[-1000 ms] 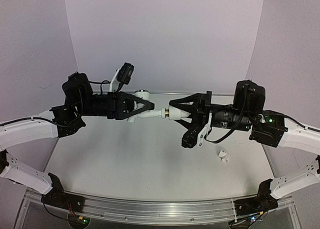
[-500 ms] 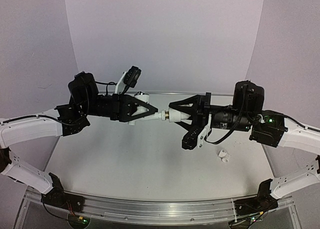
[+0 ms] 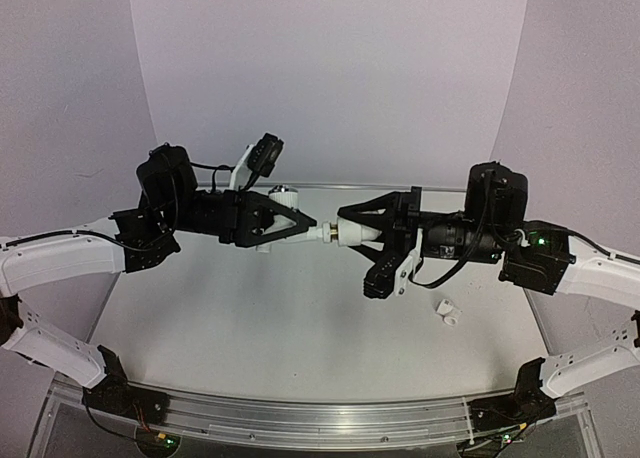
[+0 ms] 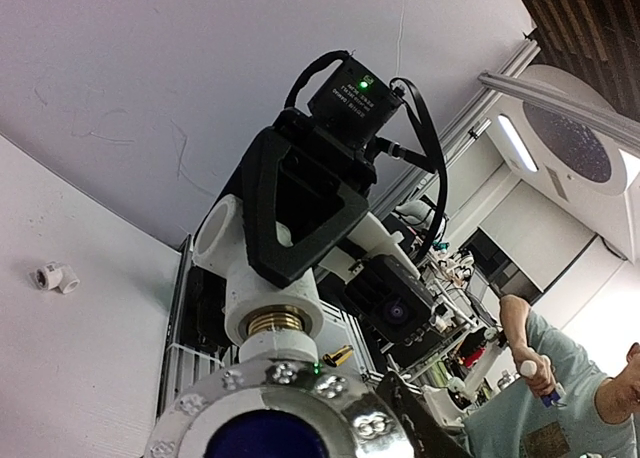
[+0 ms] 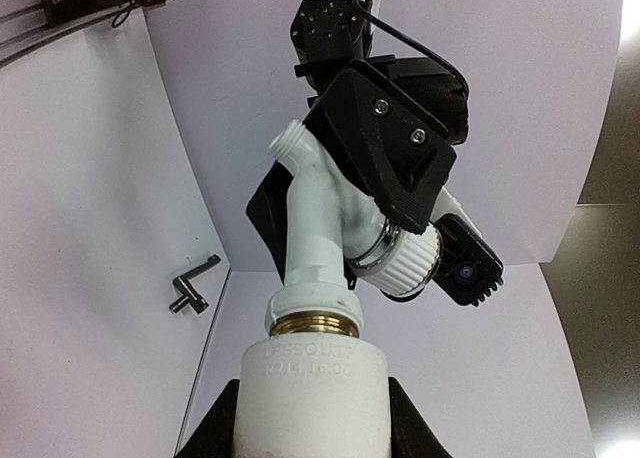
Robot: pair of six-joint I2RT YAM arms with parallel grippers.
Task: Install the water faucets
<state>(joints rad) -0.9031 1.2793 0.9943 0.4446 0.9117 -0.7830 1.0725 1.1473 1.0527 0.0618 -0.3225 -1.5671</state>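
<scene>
The white tap body (image 3: 285,192) with its round knob is held in my left gripper (image 3: 300,221), shut on it above the table's far middle. My right gripper (image 3: 345,226) is shut on the short white tubular fitting (image 3: 354,229). The two parts meet end to end at a brass thread (image 3: 323,230). In the right wrist view the tap body (image 5: 318,213) sits in the brass-lined fitting (image 5: 315,383), with the ribbed knob (image 5: 408,260) beside it. In the left wrist view the chrome knob cap (image 4: 285,418) fills the bottom and the fitting (image 4: 268,300) lies beyond it.
A small white elbow piece (image 3: 448,314) lies on the table at the right, below my right arm; it also shows in the left wrist view (image 4: 52,276). A dark metal crank-shaped bar (image 5: 193,287) lies by the back wall. White walls close in the table on three sides.
My left gripper has moved right and rolled with the tap body, its end staying up against the fitting. My right arm has barely moved.
</scene>
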